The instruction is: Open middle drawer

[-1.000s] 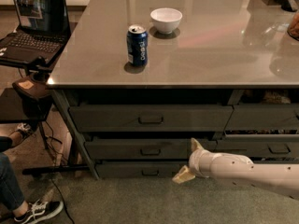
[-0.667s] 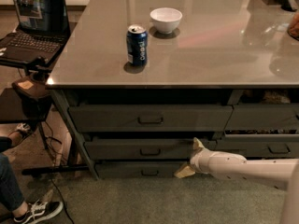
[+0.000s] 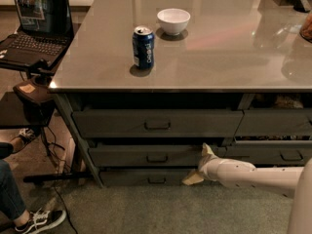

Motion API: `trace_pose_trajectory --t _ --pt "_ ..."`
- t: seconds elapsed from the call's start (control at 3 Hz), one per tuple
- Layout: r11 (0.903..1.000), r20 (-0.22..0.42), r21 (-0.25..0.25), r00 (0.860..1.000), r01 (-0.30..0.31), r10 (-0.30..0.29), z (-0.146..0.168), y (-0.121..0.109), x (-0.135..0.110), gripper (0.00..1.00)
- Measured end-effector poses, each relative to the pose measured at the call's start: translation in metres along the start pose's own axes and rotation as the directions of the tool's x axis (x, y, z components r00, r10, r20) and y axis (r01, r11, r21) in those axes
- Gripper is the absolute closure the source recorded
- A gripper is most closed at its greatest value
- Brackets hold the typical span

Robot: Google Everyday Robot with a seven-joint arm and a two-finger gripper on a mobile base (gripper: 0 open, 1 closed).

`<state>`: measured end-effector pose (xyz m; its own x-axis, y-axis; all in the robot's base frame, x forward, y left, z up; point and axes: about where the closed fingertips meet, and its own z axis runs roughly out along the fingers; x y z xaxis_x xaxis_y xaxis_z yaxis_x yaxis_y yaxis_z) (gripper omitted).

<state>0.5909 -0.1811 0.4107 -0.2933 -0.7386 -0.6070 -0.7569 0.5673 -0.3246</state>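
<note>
Gripper (image 3: 199,164) with spread fingers hides right end of middle drawer (image 3: 127,156)

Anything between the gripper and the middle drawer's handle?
No. In the camera view, only bare drawer front separates the gripper, at the right end of the middle drawer, from its handle.

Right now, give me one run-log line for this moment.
task: open middle drawer | tool: open, at drawer's right end, right of handle | handle: not gripped | table: can, bowl

cream pincer (image 3: 200,165) at dark grey middle drawer (image 3: 126,156), blue can (image 3: 143,47), white bowl (image 3: 173,21)
</note>
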Motion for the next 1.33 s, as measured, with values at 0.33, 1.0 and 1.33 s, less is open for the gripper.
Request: trace_pose_trajectory --t 0.33,1.0,1.33 --pt "0.9960 0.053 0.026 0.995 0.086 -0.087 0.031 -0.006 -0.031 0.00" --pt "0.9966 0.090 0.039 0.993 0.073 -0.076 0.053 -0.026 -0.040 0.00" --pt "0.9966 0.090 0.038 0.993 0.073 -0.076 0.053 -0.025 -0.040 0.19"
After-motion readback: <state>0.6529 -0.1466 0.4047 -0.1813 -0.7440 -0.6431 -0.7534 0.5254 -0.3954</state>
